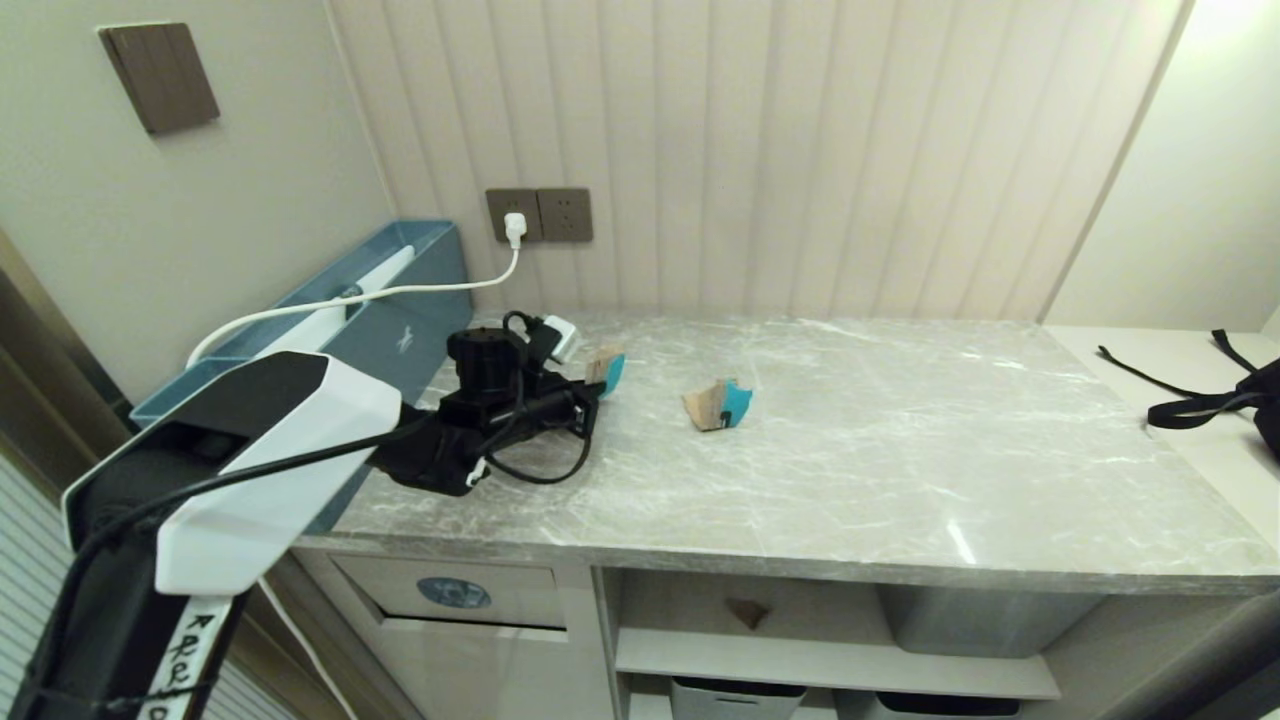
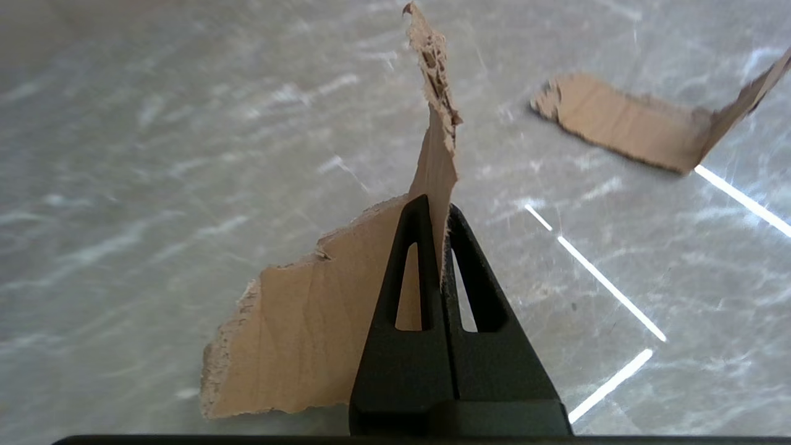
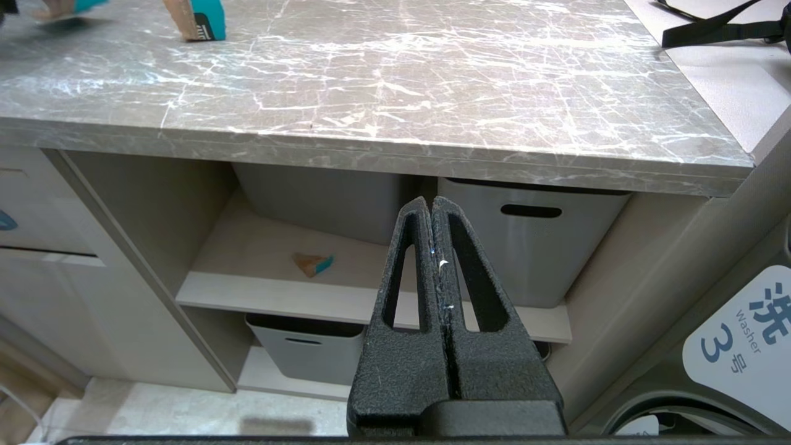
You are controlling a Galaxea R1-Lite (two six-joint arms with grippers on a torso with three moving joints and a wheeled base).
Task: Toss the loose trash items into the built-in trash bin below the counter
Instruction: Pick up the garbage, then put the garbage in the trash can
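Note:
At the left back of the grey marble counter, my left gripper is shut on a torn brown cardboard scrap with a turquoise face. In the left wrist view the jaws pinch the scrap's upright flap. A second scrap lies loose on the counter to its right. A small triangle scrap rests on the shelf under the counter. The trash bin flap with its blue sticker sits below the counter's left end. My right gripper hangs shut and empty in front of the shelves.
A teal-blue box stands against the left wall beside my left arm. A white cable runs from the wall socket over it. Grey storage bins fill the shelves. A black strap lies at the far right.

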